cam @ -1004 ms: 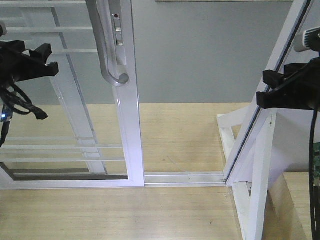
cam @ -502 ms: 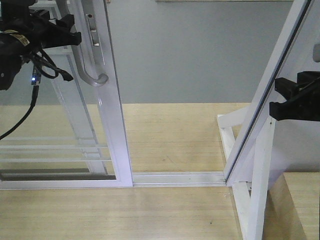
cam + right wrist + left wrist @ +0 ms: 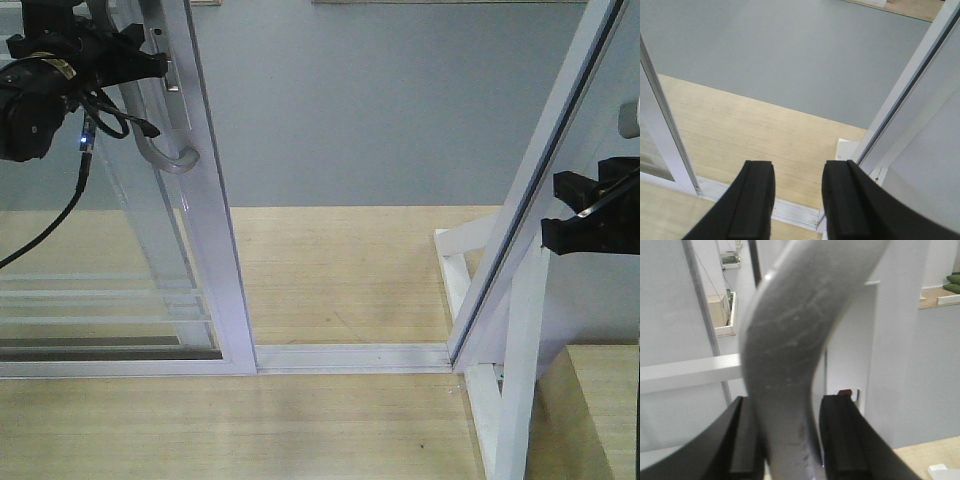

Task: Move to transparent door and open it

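Door's slid further left vs 1 s ago: transparent door [image 3: 212,260] now has its leading white stile meeting the floor track [image 3: 350,356] closer to the view's left edge, so more bare track shows btwn it and the slanted white-framed panel [image 3: 520,215] on the right. L arm moved a bit right and sits higher, near the top-left corner of the front view. Left gripper [image 3: 790,436] is pinched on the grey pull handle [image 3: 790,340]; wrist cam shows one black finger [image 3: 742,437] on each side of the curved bar, pressed against it w/ no visible gap. Handle's hooked lower end curls out just below the gripper, on the door's leading stile. Thin white horiz. bars cross the glass lower down, toward the left edge. Black cable [image 3: 45,235] hangs from the L arm in front of the glass, small blue light [image 3: 84,143] lit on it. Right gripper [image 3: 799,200] hangs by the front view's right edge, beside the slanted panel, well apart from the door; its fingers are spread, nothing btwn them, only wooden floor [image 3: 740,120] and track below.
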Robot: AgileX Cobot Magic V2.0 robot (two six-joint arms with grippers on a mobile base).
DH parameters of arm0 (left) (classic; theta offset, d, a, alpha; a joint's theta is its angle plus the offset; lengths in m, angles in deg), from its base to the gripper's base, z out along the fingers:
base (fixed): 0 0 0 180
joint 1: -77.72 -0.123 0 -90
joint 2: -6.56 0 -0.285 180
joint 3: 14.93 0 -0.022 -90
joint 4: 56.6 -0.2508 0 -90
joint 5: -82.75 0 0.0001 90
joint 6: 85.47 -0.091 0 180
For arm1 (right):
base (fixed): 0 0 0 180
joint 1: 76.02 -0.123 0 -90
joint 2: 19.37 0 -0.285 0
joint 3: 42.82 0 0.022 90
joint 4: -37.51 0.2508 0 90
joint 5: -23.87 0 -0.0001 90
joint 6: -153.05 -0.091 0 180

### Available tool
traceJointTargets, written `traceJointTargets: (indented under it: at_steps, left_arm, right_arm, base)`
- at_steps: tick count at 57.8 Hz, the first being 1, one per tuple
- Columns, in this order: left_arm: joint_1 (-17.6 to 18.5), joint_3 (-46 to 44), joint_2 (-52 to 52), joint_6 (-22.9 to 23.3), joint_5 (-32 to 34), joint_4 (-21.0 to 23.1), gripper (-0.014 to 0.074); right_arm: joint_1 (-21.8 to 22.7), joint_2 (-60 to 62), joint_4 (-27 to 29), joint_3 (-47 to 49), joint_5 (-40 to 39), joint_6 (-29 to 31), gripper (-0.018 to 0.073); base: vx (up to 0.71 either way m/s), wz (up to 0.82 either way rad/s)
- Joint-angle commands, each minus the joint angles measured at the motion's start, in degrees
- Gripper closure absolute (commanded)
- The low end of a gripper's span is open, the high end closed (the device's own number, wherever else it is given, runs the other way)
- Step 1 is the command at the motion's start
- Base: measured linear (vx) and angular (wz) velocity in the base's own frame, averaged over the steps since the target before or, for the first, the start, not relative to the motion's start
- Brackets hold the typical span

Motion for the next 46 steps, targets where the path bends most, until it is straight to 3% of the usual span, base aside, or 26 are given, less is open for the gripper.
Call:
traceJointTargets:
  at_steps: [1, 6, 12, 32, 46]
  left_arm:
    - [-0.4, -2.0, 2.4, -1.4, 3.8, 4.4, 0.0303]
    - [-2.1, -2.0, 2.5, -2.8, 2.4, 9.8, 0.0304]
    - [-3.9, -2.0, 2.5, -3.7, 1.3, 13.0, 0.0302]
    - [-6.1, -1.9, 3.1, -7.4, -2.2, 13.0, 0.0294]
    - [-7.3, -1.8, 3.6, -8.0, -3.2, 13.0, 0.0207]
  right_arm:
    - [0.3, 0.7, -2.1, 1.8, -4.0, -0.1, 0.0227]
    - [0.3, 0.7, -2.8, 1.8, -4.0, -0.1, 0.0227]
    - [0.3, 0.7, -2.9, 1.8, -4.0, -0.1, 0.0227]
    - [0.3, 0.7, -2.9, 1.8, -4.0, -0.1, 0.0227]
    - [0.3, 0.7, -3.2, 1.8, -4.0, -0.1, 0.0227]
  base:
    - [0.00, 0.00]
    - [0.00, 0.00]
    - [0.00, 0.00]
    - [0.00, 0.00]
    - [0.00, 0.00]
